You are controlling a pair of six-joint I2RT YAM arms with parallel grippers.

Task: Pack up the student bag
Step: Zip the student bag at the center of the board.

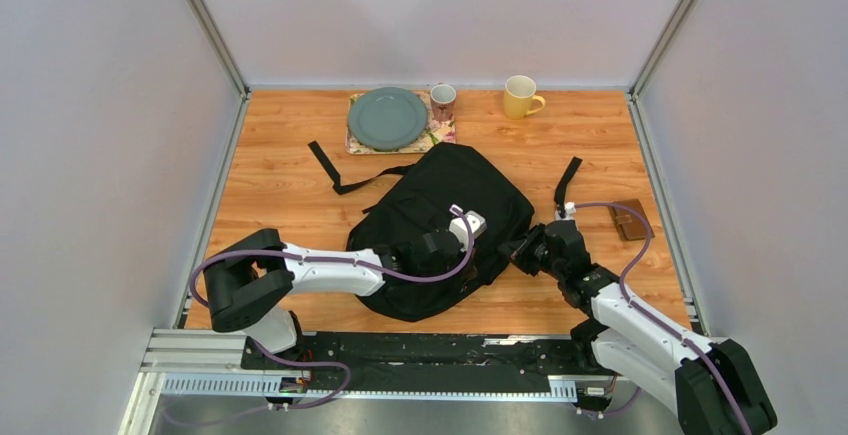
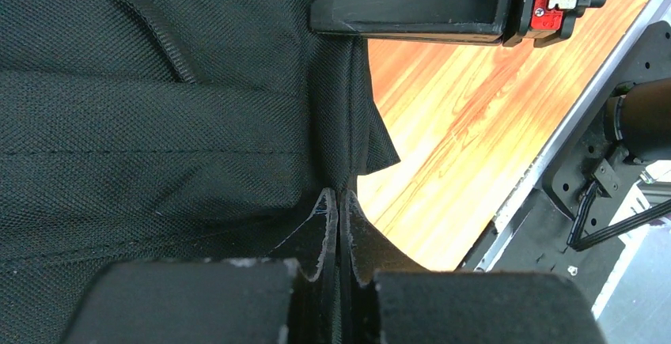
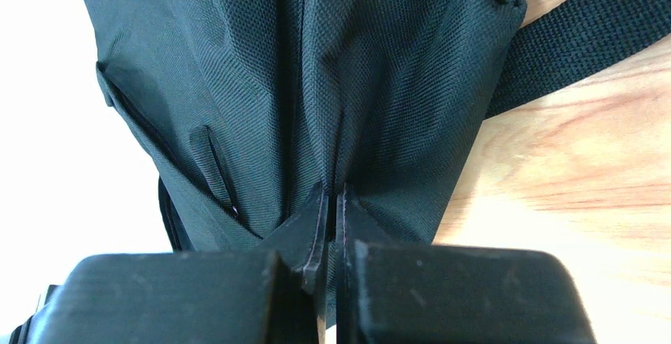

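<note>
GRIP: left gripper (image 2: 335,195) and right gripper (image 3: 331,190) both pinched tight on large black soft fabric backpack (image 1: 440,180) | LEFT: small brown wallet (image 1: 630,219) lies right, unpacked | PROGRESS: barely begun

**Colours on your desk**

Your backpack (image 1: 440,217) is black, with a fine woven grain; the desk (image 1: 280,190) is orange-brown wood grain. You also have a grey-green plate (image 1: 387,118), a floral-patterned mat (image 1: 442,134), a pink patterned cup (image 1: 442,101), a yellow mug (image 1: 520,96), a brown wallet (image 1: 630,220), and purple cables (image 1: 213,261) on the white-and-black arms (image 1: 330,270).
</note>
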